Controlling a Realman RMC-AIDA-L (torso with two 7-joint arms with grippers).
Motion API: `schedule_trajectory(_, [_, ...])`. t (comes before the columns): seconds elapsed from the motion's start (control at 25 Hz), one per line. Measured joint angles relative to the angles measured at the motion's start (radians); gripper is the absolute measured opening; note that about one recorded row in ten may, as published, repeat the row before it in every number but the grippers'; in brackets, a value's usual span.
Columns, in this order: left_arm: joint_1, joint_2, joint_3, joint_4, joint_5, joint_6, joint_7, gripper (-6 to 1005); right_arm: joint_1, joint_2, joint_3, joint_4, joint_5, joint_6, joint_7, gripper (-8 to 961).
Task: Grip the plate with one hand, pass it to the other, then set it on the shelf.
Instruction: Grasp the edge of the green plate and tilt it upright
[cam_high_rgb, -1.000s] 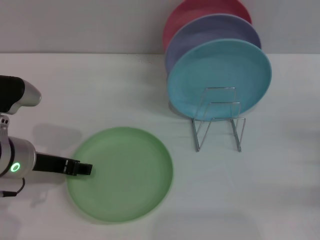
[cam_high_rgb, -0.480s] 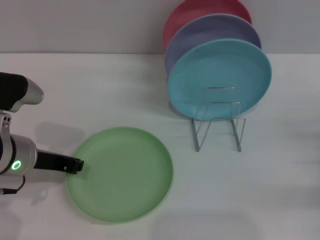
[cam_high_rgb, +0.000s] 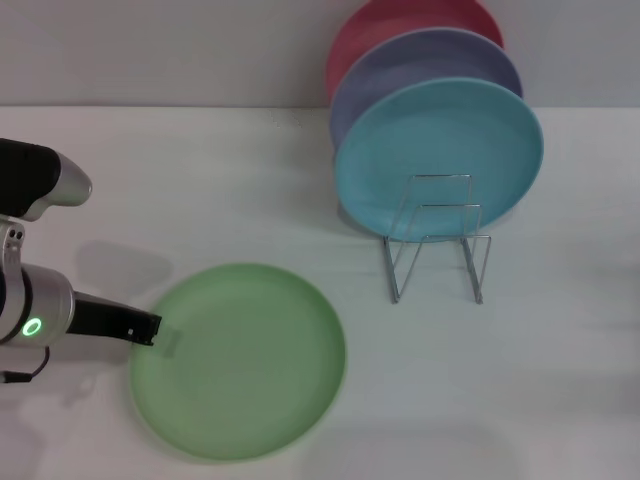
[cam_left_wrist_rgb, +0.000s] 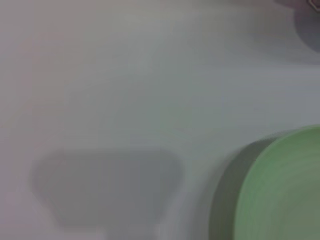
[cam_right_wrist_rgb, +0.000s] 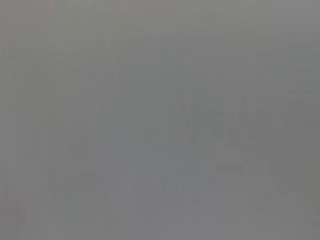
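Note:
The light-green plate (cam_high_rgb: 238, 360) lies at the near left of the white table (cam_high_rgb: 200, 180). Its left rim looks a little raised, and in the left wrist view the plate (cam_left_wrist_rgb: 285, 190) throws a dark shadow beside it. My left gripper (cam_high_rgb: 152, 329) is at that left rim and is shut on it. The wire shelf (cam_high_rgb: 437, 240) stands to the right of the plate, its front loops bare. My right gripper is out of view; the right wrist view shows only plain grey.
A turquoise plate (cam_high_rgb: 438, 155), a lavender plate (cam_high_rgb: 420, 60) and a pink plate (cam_high_rgb: 400, 20) stand upright in a row behind the shelf's front loops. A grey wall runs along the back.
My left gripper has drawn back to the left, from over the plate's inside to its rim. The plate has shifted slightly left and towards me, and its rim has come up.

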Motion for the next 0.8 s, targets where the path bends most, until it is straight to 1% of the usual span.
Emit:
schedule_trajectory(0.12, [0.004,0.000,-0.002,-0.025,0.000,0.002,0.007,50,-0.001,0.000,0.000,0.000,0.000,0.005,0.012,740])
schedule_trajectory(0.32, [0.035,0.001,-0.010,-0.125,-0.002,0.018,0.035,48,-0.002,0.000,-0.006,0.000,0.000,0.047,0.039,739])
schedule_trajectory(0.4, [0.046,0.000,-0.012,-0.169,-0.004,0.027,0.045,44,-0.002,0.000,-0.027,0.000,0.000,0.085,0.048,739])
schedule_trajectory(0.52, [0.060,0.001,-0.013,-0.220,0.000,0.044,0.048,32,0.000,-0.004,-0.086,0.016,-0.001,0.150,0.066,739])
schedule_trajectory(0.64, [0.074,0.002,-0.013,-0.252,0.001,0.080,0.058,28,0.000,-0.009,-0.164,0.076,-0.002,0.163,0.081,739])
schedule_trajectory(0.72, [0.086,0.001,-0.014,-0.272,0.001,0.110,0.067,29,0.001,-0.015,-0.226,0.141,-0.002,0.151,0.111,739])
schedule_trajectory(0.8, [0.100,0.000,-0.013,-0.290,0.000,0.145,0.081,29,-0.007,-0.025,-0.281,0.246,-0.025,0.107,0.187,739])
